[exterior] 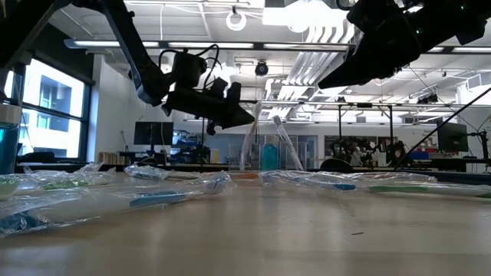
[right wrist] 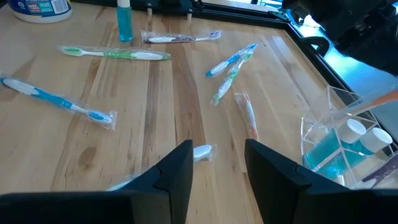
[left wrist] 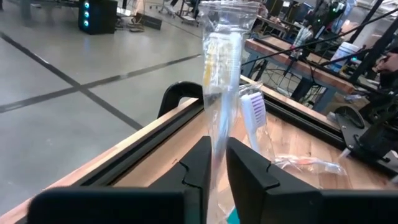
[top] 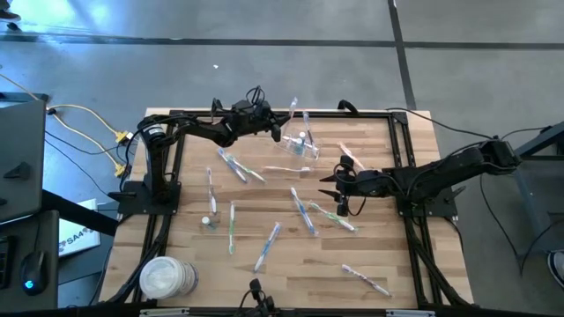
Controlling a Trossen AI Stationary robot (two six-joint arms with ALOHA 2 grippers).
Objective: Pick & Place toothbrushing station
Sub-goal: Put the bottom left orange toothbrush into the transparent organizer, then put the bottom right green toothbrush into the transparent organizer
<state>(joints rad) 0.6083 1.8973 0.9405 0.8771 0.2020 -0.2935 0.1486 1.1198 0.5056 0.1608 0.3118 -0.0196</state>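
Observation:
A clear plastic cup (top: pixel 301 146) (right wrist: pixel 336 140) stands at the table's far middle with small white-capped tubes (right wrist: pixel 356 130) in it. My left gripper (left wrist: pixel 214 165) (top: pixel 278 130) reaches level to it from the left, shut on a toothbrush in a clear wrapper (left wrist: pixel 219 74) that stands upright over the cup (exterior: pixel 268 157). A second wrapped toothbrush (left wrist: pixel 254 112) leans in the cup. My right gripper (right wrist: pixel 217 165) (top: pixel 333 188) hangs open above the table right of centre, holding nothing. Under it lies a wrapped toothbrush end (right wrist: pixel 202 151). My left gripper pinches the clear wrapper of the upright toothbrush between its two fingers, partway up its length (left wrist: pixel 216 146). The fingers come in level from the table's left and lie across it. The toothbrush stands nearly upright; its lower end is hidden behind the fingers.
Several wrapped toothbrushes lie scattered over the wooden top (top: pixel 304 211) (top: pixel 232 225) (top: pixel 366 280). A small bottle (top: pixel 208 222) stands at the left, and a white round tub (top: pixel 167 277) at the near left corner. A black frame rail (top: pixel 401 132) rims the table.

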